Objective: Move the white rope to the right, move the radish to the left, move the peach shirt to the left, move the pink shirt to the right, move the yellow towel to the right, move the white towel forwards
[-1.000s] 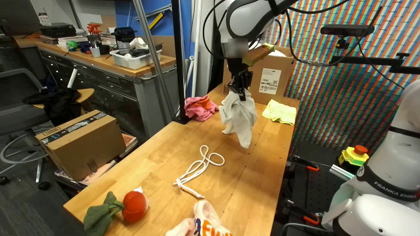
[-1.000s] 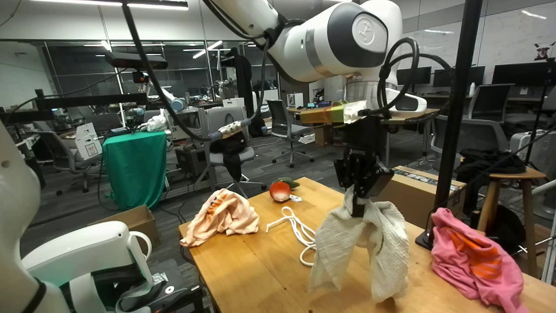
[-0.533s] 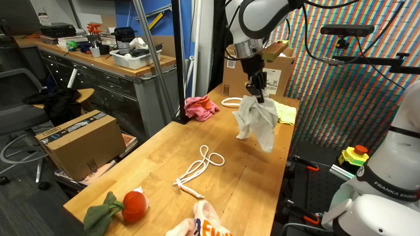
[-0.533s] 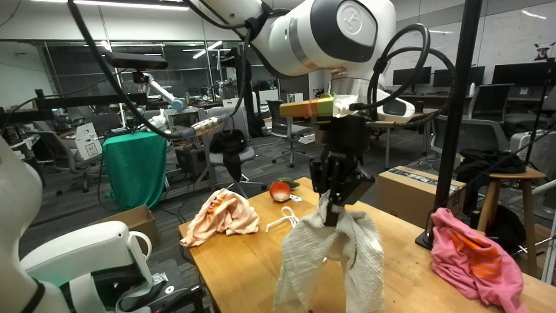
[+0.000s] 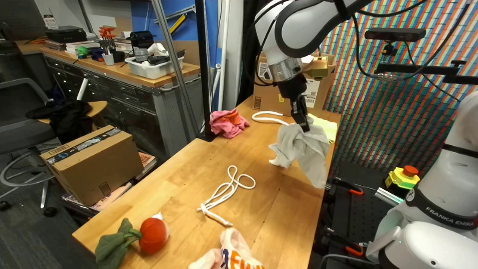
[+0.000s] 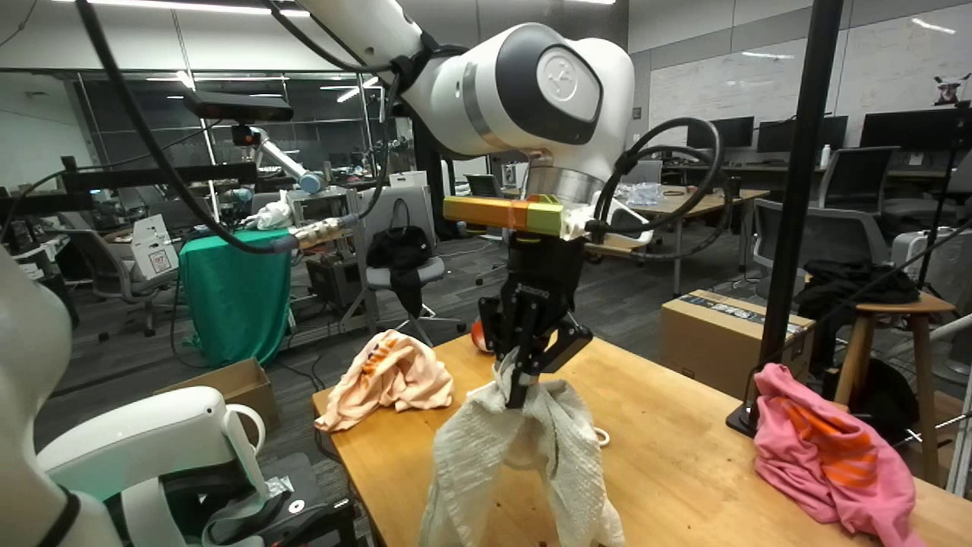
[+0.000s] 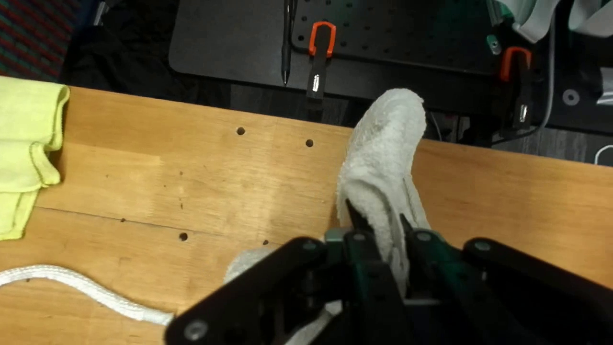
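Note:
My gripper (image 5: 305,127) is shut on the white towel (image 5: 298,147), which hangs in folds over the table near its robot-side edge. In the wrist view the towel (image 7: 388,139) runs between the fingers. A white rope (image 5: 216,218) lies mid-table, and another white rope (image 5: 269,119) curves at the far end. The radish (image 5: 153,235) with green leaves is at the near corner; the arm partly hides it in an exterior view (image 6: 480,336). The peach shirt (image 6: 395,372) is crumpled at the table edge. The pink shirt (image 5: 228,125) lies by the post. The yellow towel (image 7: 28,115) is folded.
A black post (image 5: 204,74) stands at the table edge by the pink shirt. A cardboard box (image 5: 274,99) stands at the far end. A black platform with orange clamps (image 7: 322,40) lies beyond the robot-side edge. Another box (image 6: 714,330) stands beside the table.
My gripper has carried the white towel toward the robot-side edge and kept it at about the same height. The far white rope has come into fuller view, and the towel now partly covers the yellow towel.

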{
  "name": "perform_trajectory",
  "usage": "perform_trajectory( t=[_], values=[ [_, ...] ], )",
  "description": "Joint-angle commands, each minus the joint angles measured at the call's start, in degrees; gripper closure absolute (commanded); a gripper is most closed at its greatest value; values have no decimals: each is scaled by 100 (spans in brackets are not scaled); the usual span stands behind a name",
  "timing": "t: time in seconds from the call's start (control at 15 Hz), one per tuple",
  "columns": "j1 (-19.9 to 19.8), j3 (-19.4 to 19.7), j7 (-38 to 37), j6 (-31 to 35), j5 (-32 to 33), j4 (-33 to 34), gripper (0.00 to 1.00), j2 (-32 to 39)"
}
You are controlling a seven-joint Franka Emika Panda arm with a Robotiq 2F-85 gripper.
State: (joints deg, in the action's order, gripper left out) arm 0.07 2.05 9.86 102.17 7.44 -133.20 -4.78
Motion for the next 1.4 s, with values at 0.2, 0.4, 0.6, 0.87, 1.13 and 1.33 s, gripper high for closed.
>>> perform_trajectory(
  t=[0.2,0.4,0.6,0.87,1.13,1.33],
  values=[
    [239,-300,511,73,-452,-341,92,-37],
    [321,-401,470,172,-600,-455,92,7],
    [338,-439,371,281,-616,-483,92,83],
    [301,-419,180,584,-636,-455,92,215],
    [277,-415,-157,1042,-561,-452,92,355],
    [243,-392,-341,1190,-480,-427,92,460]
  ],
)
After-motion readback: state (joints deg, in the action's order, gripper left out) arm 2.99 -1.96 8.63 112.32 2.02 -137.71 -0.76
